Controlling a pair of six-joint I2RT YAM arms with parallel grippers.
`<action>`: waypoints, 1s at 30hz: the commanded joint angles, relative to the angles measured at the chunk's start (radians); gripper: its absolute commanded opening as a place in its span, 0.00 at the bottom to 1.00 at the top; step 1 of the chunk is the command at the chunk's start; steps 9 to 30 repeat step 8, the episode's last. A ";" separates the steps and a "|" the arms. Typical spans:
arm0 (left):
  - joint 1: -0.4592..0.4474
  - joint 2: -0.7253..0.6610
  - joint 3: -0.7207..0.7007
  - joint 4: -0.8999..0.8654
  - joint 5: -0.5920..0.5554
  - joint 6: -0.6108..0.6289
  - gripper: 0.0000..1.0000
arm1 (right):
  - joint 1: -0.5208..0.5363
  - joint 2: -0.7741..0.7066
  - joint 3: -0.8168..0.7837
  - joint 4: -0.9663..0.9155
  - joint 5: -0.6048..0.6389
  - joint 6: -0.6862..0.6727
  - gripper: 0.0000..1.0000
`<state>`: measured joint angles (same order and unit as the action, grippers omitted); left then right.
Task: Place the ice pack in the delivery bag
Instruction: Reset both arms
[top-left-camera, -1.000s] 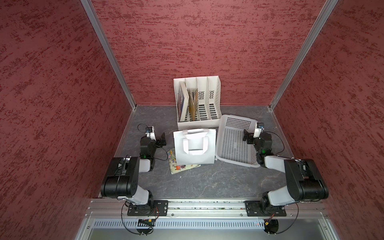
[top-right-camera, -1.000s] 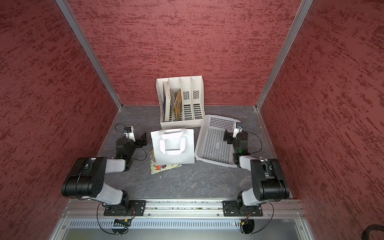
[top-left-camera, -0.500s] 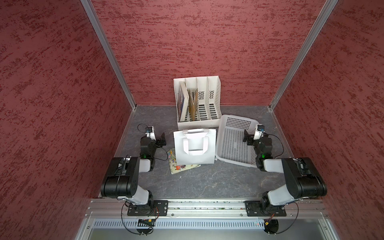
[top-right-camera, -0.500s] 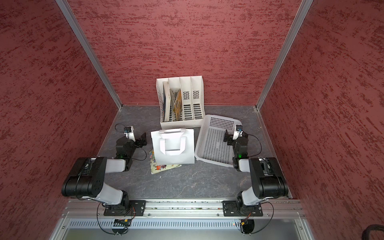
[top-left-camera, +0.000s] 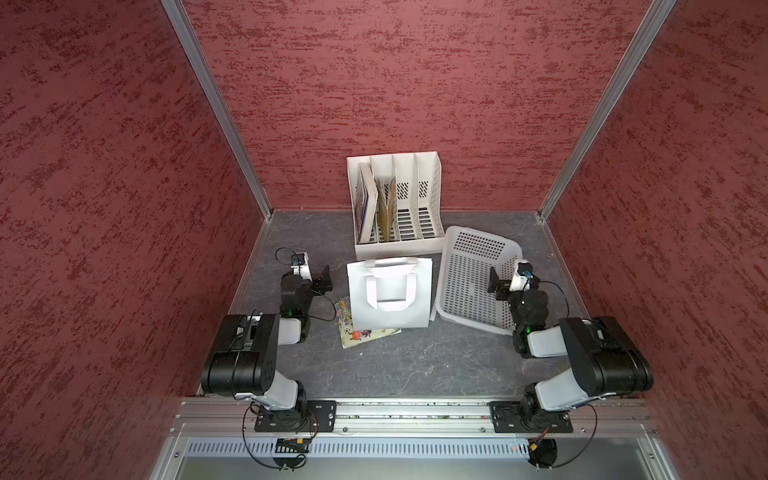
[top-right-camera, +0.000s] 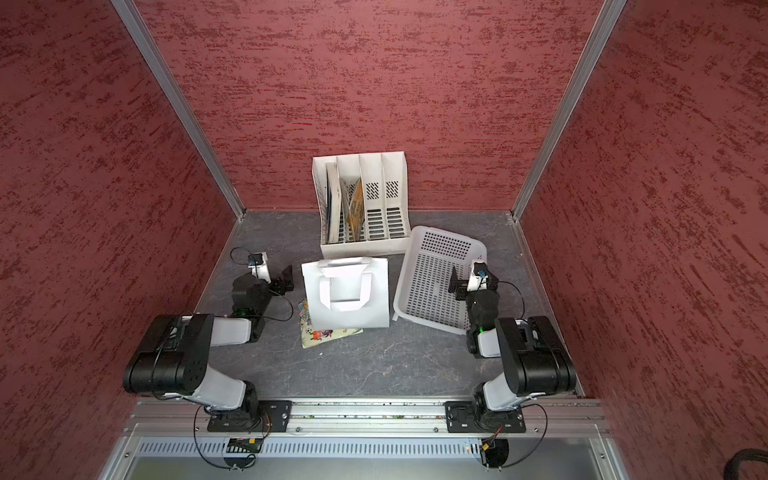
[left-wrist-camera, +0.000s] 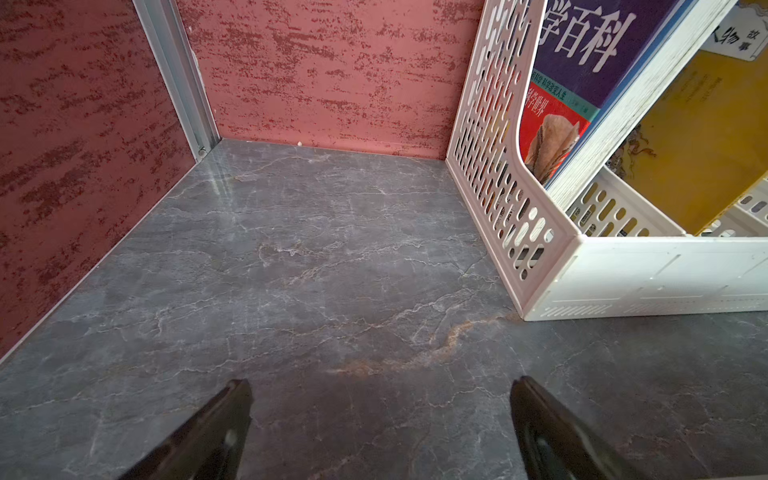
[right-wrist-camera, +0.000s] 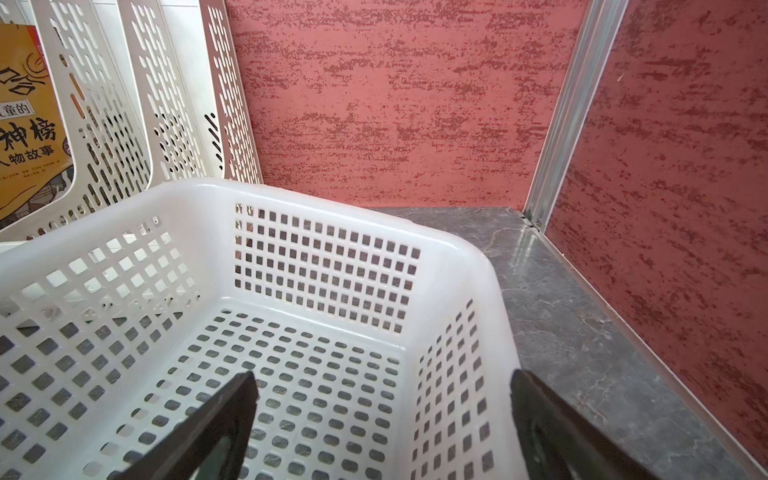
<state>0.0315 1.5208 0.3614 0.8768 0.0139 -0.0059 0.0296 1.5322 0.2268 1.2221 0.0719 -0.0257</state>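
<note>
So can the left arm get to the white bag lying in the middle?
Probably yes. The delivery bag lies flat right beside the left gripper, with nothing standing between them. The gripper is open and empty, but it faces the back wall, so it would need to turn first.

Left wrist view: the purple book (left-wrist-camera: 582, 54) in the rack (left-wrist-camera: 498, 199) shows "学百科" in big white characters, and the smaller print under it is too fine to read. Right wrist view: the yellow book (right-wrist-camera: 25, 137) reads "童的", then "神榜", then "人物故事".
</note>
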 joint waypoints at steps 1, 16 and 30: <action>-0.006 0.005 0.014 0.022 -0.013 0.011 1.00 | 0.005 0.013 -0.007 -0.010 0.018 0.018 0.99; -0.006 0.004 0.014 0.022 -0.012 0.012 1.00 | 0.005 0.013 -0.004 -0.015 0.018 0.018 0.99; -0.006 0.004 0.014 0.022 -0.012 0.012 1.00 | 0.005 0.013 -0.004 -0.015 0.018 0.018 0.99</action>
